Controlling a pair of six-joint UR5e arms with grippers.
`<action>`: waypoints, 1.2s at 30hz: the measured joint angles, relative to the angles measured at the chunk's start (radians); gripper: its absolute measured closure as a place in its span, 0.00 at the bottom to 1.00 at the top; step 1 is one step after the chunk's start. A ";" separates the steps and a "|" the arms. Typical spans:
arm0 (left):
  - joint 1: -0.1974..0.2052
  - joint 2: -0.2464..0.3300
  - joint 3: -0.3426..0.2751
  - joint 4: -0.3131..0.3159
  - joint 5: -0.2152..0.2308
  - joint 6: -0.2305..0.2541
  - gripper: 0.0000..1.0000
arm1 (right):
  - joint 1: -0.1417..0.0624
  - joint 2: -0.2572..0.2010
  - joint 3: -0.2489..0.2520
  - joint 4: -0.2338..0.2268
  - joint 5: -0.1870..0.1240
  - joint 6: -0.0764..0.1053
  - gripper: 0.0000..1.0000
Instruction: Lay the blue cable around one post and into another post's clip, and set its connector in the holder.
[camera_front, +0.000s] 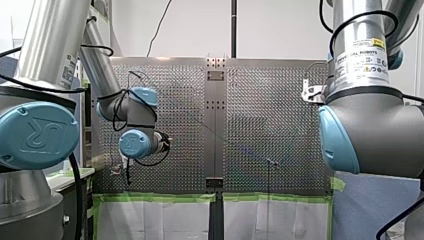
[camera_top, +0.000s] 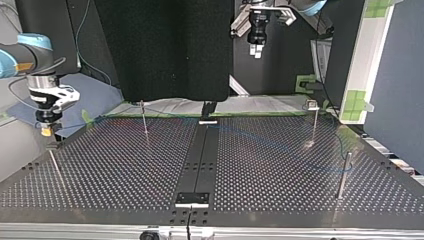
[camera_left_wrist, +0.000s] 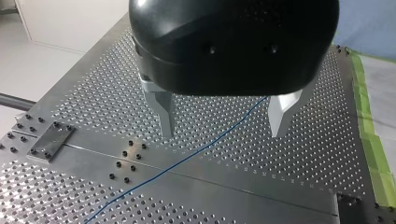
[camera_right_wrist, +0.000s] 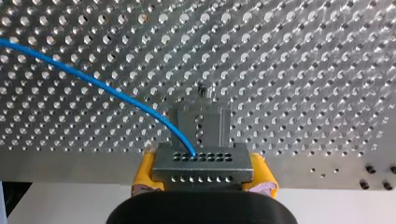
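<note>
In the right wrist view my right gripper has its yellow pads shut on a grey connector with rows of small holes. The blue cable leaves the connector and curves away over the perforated table. A grey holder block stands just ahead of the connector. In the top view this gripper hangs at the left edge, above a thin stand. My left gripper is open, its metal fingers astride the cable and well above it. It hangs high at the back.
Thin posts rise from the table in the top view: one at the back left, one with a clip at the back right, one at the near right. A dark centre strip splits the table. Green tape lines its edge.
</note>
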 joint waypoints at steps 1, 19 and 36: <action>0.000 0.000 0.000 0.000 0.000 0.000 0.00 | -0.002 0.001 -0.001 0.001 0.000 0.000 1.00; 0.002 0.000 -0.003 0.000 0.000 -0.001 0.00 | -0.016 0.060 -0.067 0.016 -0.029 -0.020 1.00; 0.007 0.000 -0.005 0.000 0.000 -0.001 0.00 | -0.017 0.075 -0.105 0.014 -0.082 -0.009 1.00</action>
